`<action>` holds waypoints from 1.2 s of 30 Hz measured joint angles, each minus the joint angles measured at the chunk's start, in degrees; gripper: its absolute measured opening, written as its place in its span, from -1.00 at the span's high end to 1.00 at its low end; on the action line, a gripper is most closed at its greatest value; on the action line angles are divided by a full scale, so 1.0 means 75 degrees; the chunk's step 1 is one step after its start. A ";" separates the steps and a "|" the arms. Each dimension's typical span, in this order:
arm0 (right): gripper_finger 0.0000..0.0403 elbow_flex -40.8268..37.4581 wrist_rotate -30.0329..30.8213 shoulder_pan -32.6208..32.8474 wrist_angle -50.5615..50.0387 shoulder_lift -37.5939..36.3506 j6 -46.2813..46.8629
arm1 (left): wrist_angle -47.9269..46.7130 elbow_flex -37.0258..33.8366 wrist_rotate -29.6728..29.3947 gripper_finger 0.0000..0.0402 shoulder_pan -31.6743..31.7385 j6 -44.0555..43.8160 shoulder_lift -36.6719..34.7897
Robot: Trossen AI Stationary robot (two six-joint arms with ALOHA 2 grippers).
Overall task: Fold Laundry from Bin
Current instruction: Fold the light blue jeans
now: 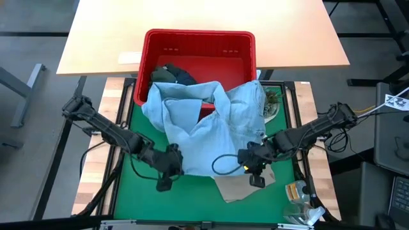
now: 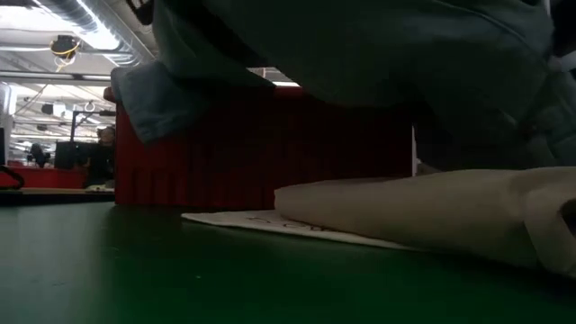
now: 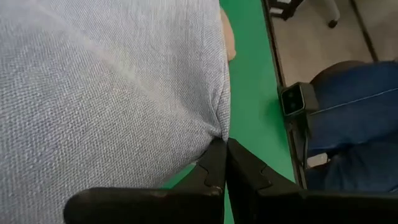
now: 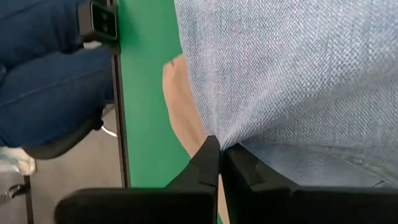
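Light blue shirt (image 1: 211, 131) hung spread between both grippers, its far part draped over the near rim of the red bin (image 1: 198, 48) and the rest sagging toward the green mat (image 1: 192, 201). Left gripper (image 1: 167, 167) had its fingers (image 3: 214, 163) closed tight on the shirt's hem; right gripper (image 1: 254, 163) likewise pinched shut on the opposite lower edge, fingers (image 4: 208, 158) meeting through the cloth. Each grip sat at an outer corner of the hem, probably so the shirt could be pulled clear of the bin and stretched flat for folding.

Directly under and just beyond the right fingers lay a beige garment (image 1: 246, 185), already flat on the mat, partly covered by the blue cloth. In the low view the shirt hung above the mat, not resting on it. Beyond both sets of fingers, inside the bin, dark garments (image 1: 176, 75) were left, so the task looked early to mid. A plate-like dish (image 1: 273, 105) sat beside the bin on the right gripper's side, touched by the shirt. Wrist views showed a person's jeans-clad legs (image 3: 354, 124) off the table edge.
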 joint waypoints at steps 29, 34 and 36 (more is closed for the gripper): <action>0.81 -0.0004 -0.0271 0.0445 -0.0428 0.0952 -0.0056 | 0.0435 0.0006 0.0167 1.00 -0.0370 -0.0765 0.1607; 0.49 -0.0006 -0.0298 0.0450 -0.1577 0.0952 -0.0057 | 0.0444 0.0006 0.0169 1.00 -0.0396 -0.0764 0.1607; 0.41 -0.0006 -0.0337 0.0445 -0.2428 0.0952 -0.0041 | 0.0456 0.0006 0.0163 1.00 -0.0394 -0.0765 0.1607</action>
